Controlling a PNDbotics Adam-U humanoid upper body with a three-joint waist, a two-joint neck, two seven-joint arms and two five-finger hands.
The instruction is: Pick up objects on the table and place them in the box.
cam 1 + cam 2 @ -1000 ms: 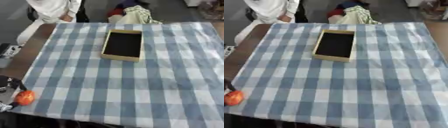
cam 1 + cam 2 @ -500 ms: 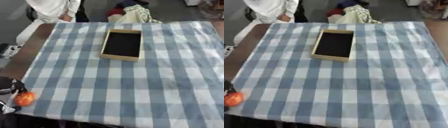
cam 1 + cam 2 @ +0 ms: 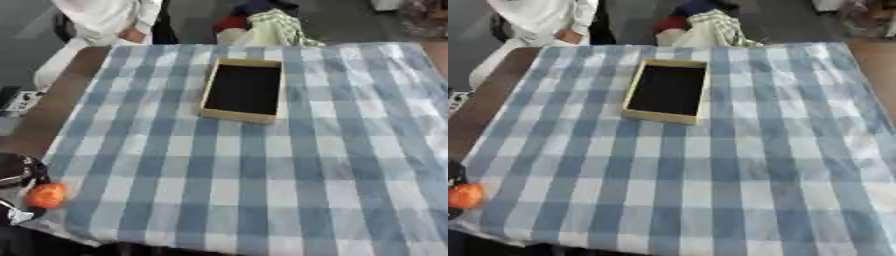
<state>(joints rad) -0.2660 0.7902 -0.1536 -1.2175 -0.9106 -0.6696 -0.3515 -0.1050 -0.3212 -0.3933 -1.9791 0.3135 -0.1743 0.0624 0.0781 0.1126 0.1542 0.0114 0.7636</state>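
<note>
An open shallow box point(image 3: 240, 115) with a tan rim and a dark inside lies on the checked cloth, toward the far middle of the table. At the near left corner, my left hand point(image 3: 19, 171) is curled round a small round orange object point(image 3: 46, 195). Dark fingers show above the object and part of the hand shows below it. The object rests near the cloth's edge, far from the box. In the right eye view only the orange object point(image 3: 465, 195) and a sliver of the hand show. My right hand shows in neither view.
A blue-and-white checked cloth point(image 3: 289, 180) covers the table. A strip of bare brown tabletop point(image 3: 52, 107) runs along the left side. Beyond the far edge lies a heap of clothes point(image 3: 262, 22), and a person in white sits at the far left corner.
</note>
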